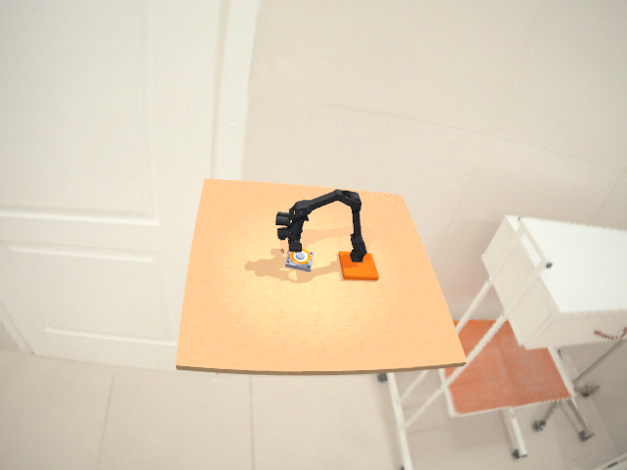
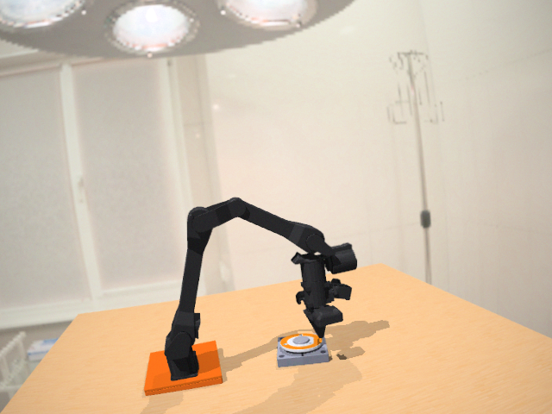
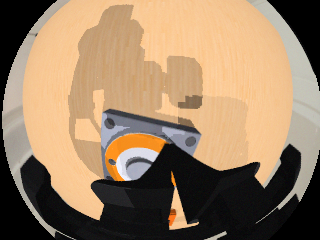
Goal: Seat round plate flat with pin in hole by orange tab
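The round plate (image 1: 308,260) (image 2: 287,342) (image 3: 116,150), white with an orange ring, sits around the grey post (image 1: 300,256) (image 2: 300,340) (image 3: 140,166) on the square grey base (image 1: 299,266) (image 2: 303,360) (image 3: 145,121). Its rim stands a little above the base in the exterior view. Its orange tab (image 2: 320,341) shows at the rim's right there. My gripper (image 1: 295,250) (image 2: 321,336) (image 3: 168,147) is shut and empty, pointing down, its tips at the plate's edge beside the tab; I cannot tell if they touch. The pin cannot be made out. The fingers hide part of the plate in the wrist view.
The arm stands on an orange mounting slab (image 1: 360,271) (image 2: 207,363), to the right of the base in the top view. The wooden table (image 1: 313,328) (image 2: 445,356) carries both. The arm's shadows fall around the grey base.
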`<action>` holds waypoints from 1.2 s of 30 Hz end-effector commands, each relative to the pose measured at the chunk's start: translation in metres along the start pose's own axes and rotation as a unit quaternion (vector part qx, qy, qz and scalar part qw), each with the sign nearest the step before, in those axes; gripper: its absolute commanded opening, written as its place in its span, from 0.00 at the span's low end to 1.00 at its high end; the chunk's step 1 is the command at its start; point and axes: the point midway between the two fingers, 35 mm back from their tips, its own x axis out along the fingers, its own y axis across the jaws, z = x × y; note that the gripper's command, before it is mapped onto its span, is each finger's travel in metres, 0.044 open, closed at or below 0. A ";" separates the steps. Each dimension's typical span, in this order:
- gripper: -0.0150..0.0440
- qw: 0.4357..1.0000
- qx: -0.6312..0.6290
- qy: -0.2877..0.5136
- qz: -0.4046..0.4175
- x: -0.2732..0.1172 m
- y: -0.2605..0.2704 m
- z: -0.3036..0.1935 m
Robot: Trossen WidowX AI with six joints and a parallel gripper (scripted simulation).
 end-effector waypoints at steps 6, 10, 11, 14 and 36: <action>0.25 1.000 0.000 0.009 -0.003 0.003 -0.008 -0.011; 0.25 1.000 0.000 0.009 -0.003 0.003 -0.010 -0.013; 0.25 1.000 0.000 0.009 -0.003 0.003 -0.010 -0.013; 0.25 1.000 0.000 0.009 -0.003 0.003 -0.012 -0.015; 0.25 1.000 0.000 0.009 -0.004 0.002 -0.018 -0.026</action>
